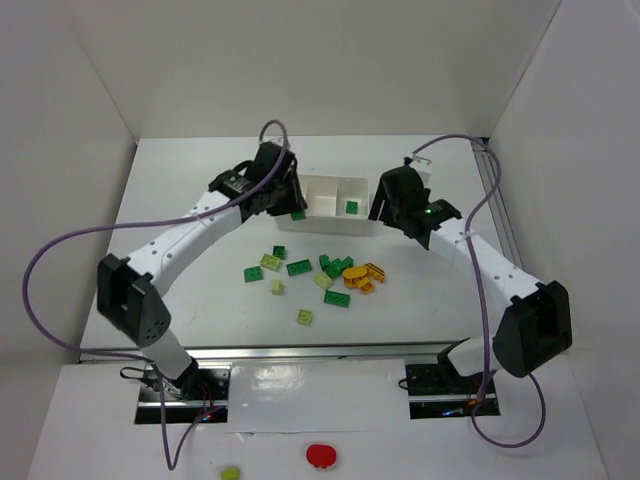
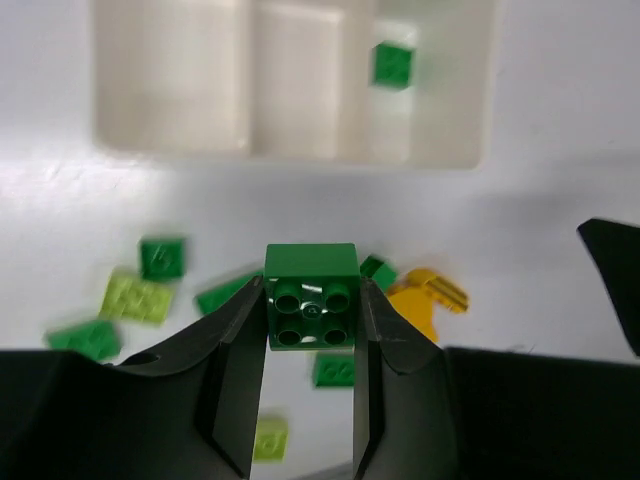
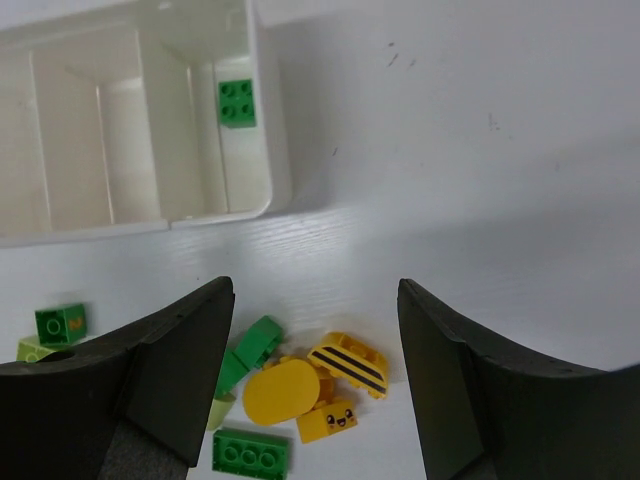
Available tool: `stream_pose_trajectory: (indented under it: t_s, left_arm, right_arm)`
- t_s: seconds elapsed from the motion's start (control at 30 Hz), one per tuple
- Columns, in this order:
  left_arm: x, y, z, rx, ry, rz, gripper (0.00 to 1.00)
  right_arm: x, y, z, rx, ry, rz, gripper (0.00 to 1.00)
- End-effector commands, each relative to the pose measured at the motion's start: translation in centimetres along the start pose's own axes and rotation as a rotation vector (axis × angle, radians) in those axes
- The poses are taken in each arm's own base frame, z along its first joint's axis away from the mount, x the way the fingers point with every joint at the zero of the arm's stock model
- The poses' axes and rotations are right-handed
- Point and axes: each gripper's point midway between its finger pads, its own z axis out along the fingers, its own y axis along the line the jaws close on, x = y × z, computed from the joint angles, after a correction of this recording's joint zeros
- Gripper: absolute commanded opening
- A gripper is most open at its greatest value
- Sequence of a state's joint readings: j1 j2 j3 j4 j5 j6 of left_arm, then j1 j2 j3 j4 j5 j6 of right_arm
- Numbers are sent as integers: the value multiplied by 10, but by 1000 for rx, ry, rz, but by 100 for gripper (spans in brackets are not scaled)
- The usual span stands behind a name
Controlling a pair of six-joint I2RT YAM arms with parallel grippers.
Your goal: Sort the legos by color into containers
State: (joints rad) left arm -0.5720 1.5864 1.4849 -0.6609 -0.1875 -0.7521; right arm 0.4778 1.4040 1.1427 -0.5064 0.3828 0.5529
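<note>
The white three-compartment tray (image 1: 322, 226) stands at the back middle. One dark green lego (image 1: 351, 207) lies in its right compartment, also seen in the left wrist view (image 2: 392, 64) and the right wrist view (image 3: 237, 102). My left gripper (image 1: 287, 203) is shut on a dark green four-stud lego (image 2: 311, 297), held above the table just in front of the tray's left end (image 2: 290, 155). My right gripper (image 1: 386, 208) is open and empty beside the tray's right end (image 3: 150, 222). Its jaws (image 3: 315, 300) stand wide over the yellow legos (image 3: 315, 385). Loose dark green (image 1: 298, 267), lime (image 1: 270, 262) and yellow (image 1: 365, 275) legos lie mid-table.
A red round object (image 1: 321, 455) and a small lime piece (image 1: 230, 473) lie on the near shelf below the arm bases. White walls close in the table on the left, back and right. Purple cables loop beside both arms.
</note>
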Motion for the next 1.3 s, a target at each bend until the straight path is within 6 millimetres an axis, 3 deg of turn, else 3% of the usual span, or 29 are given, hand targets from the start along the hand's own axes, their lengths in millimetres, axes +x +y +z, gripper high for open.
stream_pose_trajectory:
  t_s: [0.0, 0.07, 0.2, 0.27, 0.3, 0.33, 0.43, 0.47, 0.5, 0.53, 0.57, 0.63, 0.7, 0.8, 0.83, 0.87, 0.93, 0.97, 1.0, 1.03, 1.07, 1.1, 1.13, 1.17, 1.23, 1.27]
  left_arm:
    - [-10, -40, 26, 102, 41, 127, 18]
    - [-19, -62, 38, 150, 37, 155, 18]
    - [-40, -103, 83, 226, 37, 185, 19]
    - [-43, -116, 96, 263, 44, 194, 19]
    - [-56, -128, 94, 294, 14, 193, 19]
    - [-50, -128, 113, 282, 33, 194, 21]
    - [-62, -142, 124, 319, -5, 201, 24]
    - [-55, -140, 140, 307, 13, 202, 28]
    - [-61, -143, 142, 310, -9, 210, 33]
    - [-60, -143, 146, 309, -8, 210, 46]
    - [-58, -144, 149, 315, 0, 211, 72]
    - [-54, -150, 151, 350, 14, 222, 89]
    - [-56, -159, 142, 402, 16, 226, 96]
    - [-59, -161, 122, 427, 11, 239, 95]
    - [-53, -152, 122, 395, 27, 238, 93]
    - [-67, -153, 92, 402, -17, 236, 88]
    - [-72, -138, 71, 351, -53, 238, 83]
    - [-53, -118, 74, 299, -10, 240, 81]
    - [-65, -113, 38, 305, -63, 235, 76]
    - [-39, -84, 44, 220, -13, 239, 74]
    - [-33, -71, 36, 190, -13, 228, 72]
    - [-36, -61, 9, 179, -47, 224, 72]
    - [-30, -42, 5, 111, -56, 197, 72]
    - [3, -9, 13, 25, 19, 202, 72]
    - [20, 20, -4, -41, 21, 172, 74]
    - [46, 47, 3, -111, 77, 127, 75]
  right_arm:
    - [-20, -22, -21, 31, -54, 86, 74]
    - [-22, -33, -22, 52, -59, 112, 75]
    - [-23, -44, -27, 64, -58, 141, 75]
    - [-17, -48, -30, 75, -41, 148, 75]
    - [-17, -49, -34, 76, -40, 159, 75]
    - [-13, -54, -31, 89, -33, 160, 75]
    - [-9, -56, -33, 94, -27, 179, 75]
    - [-8, -60, -33, 107, -19, 181, 75]
    - [-6, -62, -33, 112, -12, 177, 75]
    - [-6, -62, -33, 112, -12, 177, 75]
    - [-7, -63, -32, 124, -12, 174, 75]
    - [-12, -66, -31, 140, -22, 182, 75]
    - [-16, -65, -32, 136, -29, 185, 76]
    - [-13, -65, -29, 141, -20, 172, 76]
    - [-14, -61, -29, 121, -20, 177, 76]
    - [-12, -60, -27, 111, -16, 178, 76]
    - [-7, -52, -23, 68, 10, 156, 76]
    - [-2, -50, -21, 50, 22, 142, 76]
    - [1, -44, -18, 17, 30, 136, 76]
    - [-1, -41, -18, -3, 25, 130, 76]
    - [7, -37, -14, -13, 44, 118, 76]
    - [9, -35, -13, -24, 46, 119, 76]
    - [14, -32, -10, -24, 61, 108, 76]
    - [16, -32, -5, -20, 67, 106, 76]
    - [20, -27, -1, -31, 79, 98, 76]
    - [17, -22, 1, -44, 79, 100, 76]
